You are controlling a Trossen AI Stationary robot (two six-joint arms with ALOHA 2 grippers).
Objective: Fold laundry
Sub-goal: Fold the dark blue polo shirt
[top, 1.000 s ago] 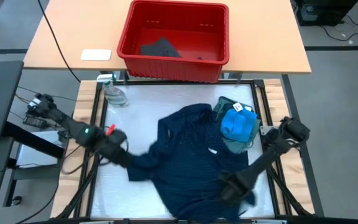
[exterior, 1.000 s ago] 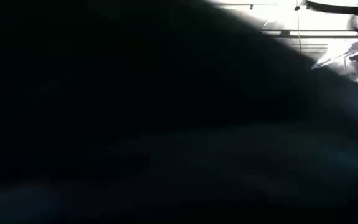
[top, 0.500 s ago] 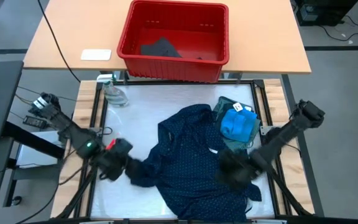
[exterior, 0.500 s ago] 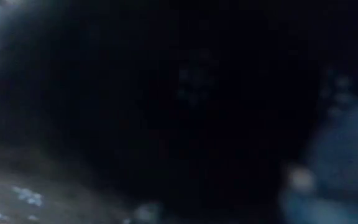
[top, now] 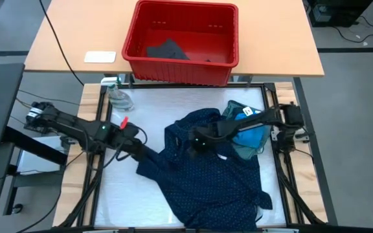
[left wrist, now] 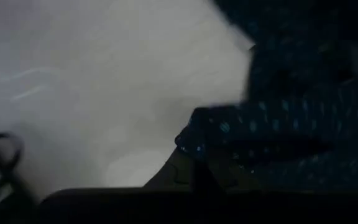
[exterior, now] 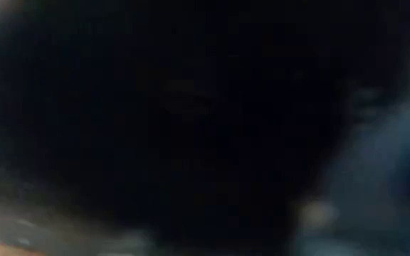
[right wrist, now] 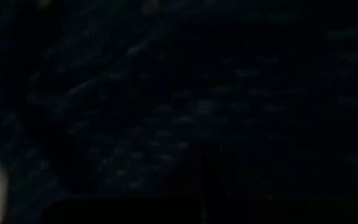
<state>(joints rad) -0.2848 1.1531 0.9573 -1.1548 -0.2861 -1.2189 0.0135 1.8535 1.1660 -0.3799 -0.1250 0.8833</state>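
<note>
The navy dotted piece (top: pixel 206 175) lies spread and rumpled on the white table mat. It also fills the low view (exterior: pixel 191 128) and the right wrist view (right wrist: pixel 197 106). My left gripper (top: pixel 135 147) is at the piece's left end, shut on it. My right gripper (top: pixel 199 140) hovers over or rests on the piece's far middle. The bright blue small one (top: pixel 248 129) lies on the grey-green shirt (top: pixel 245 153) at the right side. A charcoal-grey garment (top: pixel 167 50) lies in the red bin. My left gripper holds the navy dotted piece by the edge of its left end (left wrist: pixel 197 134), which is pinched between the two fingers. The fingers come in well above the table from the table's left. The rest of the piece lies slack on the mat.
The red bin (top: pixel 180 65) stands on the wooden table beyond the far edge of the mat. A clear crumpled plastic thing (top: pixel 118 98) sits at the mat's far left corner, and a white card (top: pixel 100 57) lies left of the bin. Bare mat (top: pixel 147 110) shows at the far left.
My right gripper has swung from the piece's near right corner toward the far left, to the piece's middle. My left gripper dipped toward the near edge, then came back toward the far right, and the piece's left end shifted with it.
</note>
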